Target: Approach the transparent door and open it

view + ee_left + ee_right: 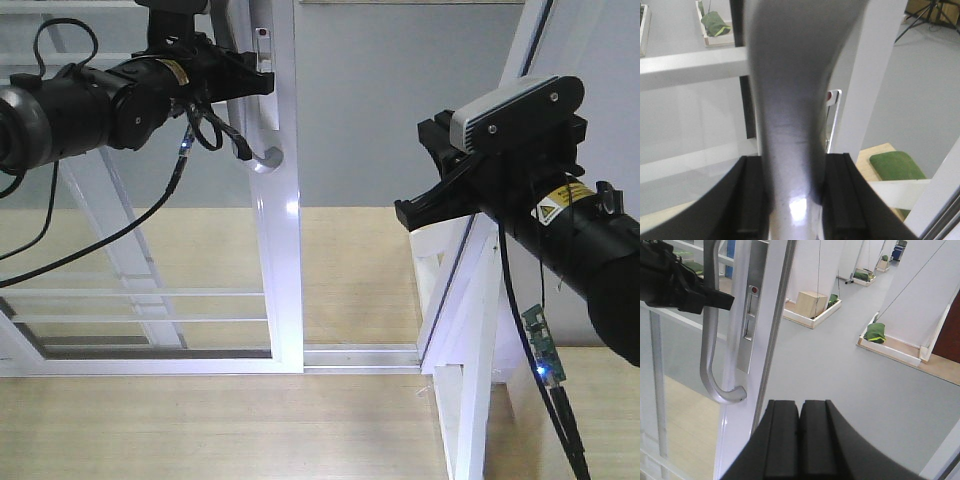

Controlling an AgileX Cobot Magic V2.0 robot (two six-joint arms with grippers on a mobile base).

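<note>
At upper left, left gripper (255, 82) is clamping the handle (262, 160) (right gripper (800, 407) pinched empty); a skewed pull may be slipping it off.

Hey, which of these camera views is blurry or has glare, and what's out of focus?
Left wrist view: the pull handle, held in the left gripper, is so close it blurs, with a glare patch low on it; the room behind is sharper. Right wrist view: handle crisp, shut right gripper slightly soft. Front view: evenly lit, one small glint on the door frame.
</note>
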